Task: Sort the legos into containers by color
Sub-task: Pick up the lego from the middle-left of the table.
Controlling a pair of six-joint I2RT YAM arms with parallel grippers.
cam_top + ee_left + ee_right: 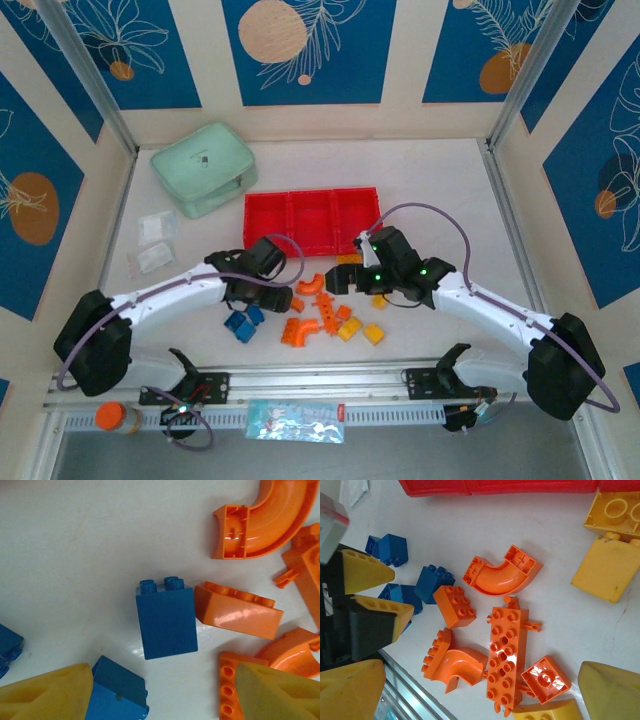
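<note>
Top external view showed clear plastic bags point(155, 243) and a mint-green case point(205, 167) at the far left, well apart from the pieces. The left gripper point(272, 297) hung low over the pile's left side, beside the blue legos point(243, 322). In the left wrist view its yellow fingers point(45, 695) stood spread, gripping nothing. One blue block point(167, 622) lay ahead of them, its long axis running away from the camera and its studs at the far end. Bare table lay to its left and beyond it, and an orange brick point(237, 611) sat just beside its right edge. A second blue block point(117, 695) sat just beside the left finger.

The red tray point(290, 215) lay far of the pile, its three compartments in a left-right row, with a strip of bare table between. Orange legos point(305, 325) held the middle. In the right wrist view a long orange plate point(507, 660) lay studs up, its long axis pointing toward the tray. Yellow legos point(362, 330) lay rightmost. The right gripper point(348, 280) hovered there, its fingers point(615, 690) wide apart, holding nothing. A metal rail point(320, 375) bounded the table just near of the pile.
</note>
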